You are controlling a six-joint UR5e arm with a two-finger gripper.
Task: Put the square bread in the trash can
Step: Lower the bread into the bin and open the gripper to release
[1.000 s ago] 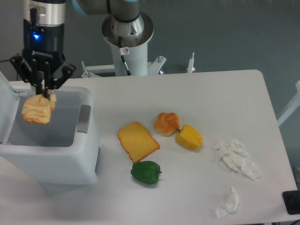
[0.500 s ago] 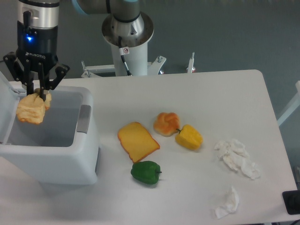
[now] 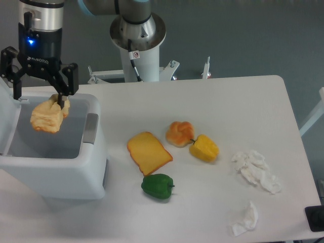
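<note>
The square bread [image 3: 47, 116], a pale cream chunk with browned edges, is over the open mouth of the trash can [image 3: 55, 172], a boxy white bin at the table's left with its lid [image 3: 6, 109] swung up and a grey latch tab [image 3: 90, 128] on its right side. My gripper [image 3: 39, 98] is directly above the bin with its fingers spread wide, open. The bread still hangs from the right finger [image 3: 63, 98]; nothing clamps it.
On the table right of the bin lie a flat orange-yellow toast slice [image 3: 149, 152], a round orange bun [image 3: 179, 133], a yellow pepper [image 3: 204, 148] and a green pepper [image 3: 158, 186]. Crumpled white tissues [image 3: 255, 169] lie at the right. The arm's base [image 3: 137, 35] stands behind.
The fingers, shut on the bread in both earlier frames, have spread open. The bread has shifted slightly right and still hangs at about the same height.
</note>
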